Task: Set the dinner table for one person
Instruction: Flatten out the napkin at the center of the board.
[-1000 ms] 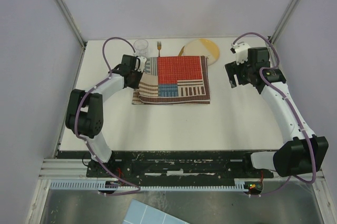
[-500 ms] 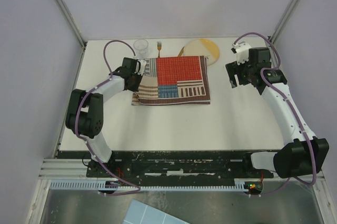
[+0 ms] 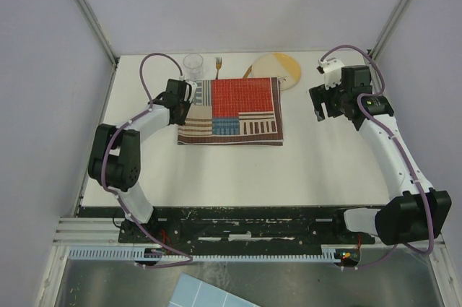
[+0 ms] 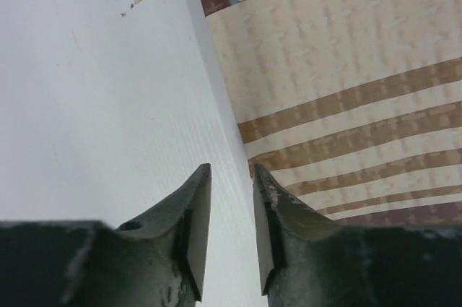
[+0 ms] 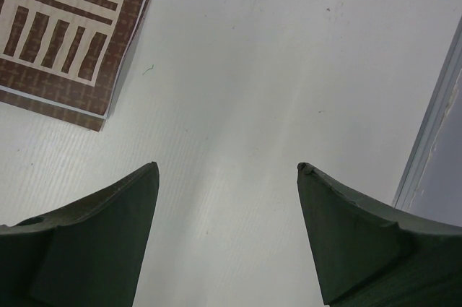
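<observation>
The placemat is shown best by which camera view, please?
The top external view: almost the whole placemat is in sight. The left wrist view shows only a striped part along one edge; the right wrist view catches just one corner.

Brightly, evenly lit workspace under soft light.
The white tabletop (image 3: pixel 231 170) looks slightly washed out; a faint shadow hugs the placemat (image 4: pixel 346 105) edge; wrist views are softly focused.

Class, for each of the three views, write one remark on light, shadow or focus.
Top external view: even, soft light, the placemat sharp, hardly any shadow on the table. Left wrist view: the left fingers dark, the stripes slightly soft, a thin shadow along the placemat's edge. Right wrist view: the right fingers nearly silhouettes, a pale sheen on the white top.
</observation>
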Motion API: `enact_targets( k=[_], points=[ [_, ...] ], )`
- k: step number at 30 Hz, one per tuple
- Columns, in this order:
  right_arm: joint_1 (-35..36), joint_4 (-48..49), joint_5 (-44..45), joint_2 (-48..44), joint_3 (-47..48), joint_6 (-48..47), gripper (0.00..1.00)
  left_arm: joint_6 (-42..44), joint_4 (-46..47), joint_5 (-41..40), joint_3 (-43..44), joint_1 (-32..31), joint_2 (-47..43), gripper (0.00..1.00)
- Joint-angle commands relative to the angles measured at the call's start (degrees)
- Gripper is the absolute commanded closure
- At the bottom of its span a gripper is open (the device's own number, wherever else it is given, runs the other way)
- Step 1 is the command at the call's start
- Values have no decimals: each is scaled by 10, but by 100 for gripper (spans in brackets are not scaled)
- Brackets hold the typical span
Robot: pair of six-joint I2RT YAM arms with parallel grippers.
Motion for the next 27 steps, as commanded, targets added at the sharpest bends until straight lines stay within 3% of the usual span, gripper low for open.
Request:
enact_targets(
  k=[1,6,13,27],
  points=[
    [-3,20,-7,-22,3,6,14,18,37,-35,-14,0,-34,56],
    [-3,19,-10,-24,2,7,14,20,48,-44,-29,1,-45,53],
    [-4,18,-14,-26,0,7,14,-10,72,10,-42,24,-50,53],
    [-6,17,-21,-26,-4,9,14,-120,143,275,-123,66,-117,50]
  ],
)
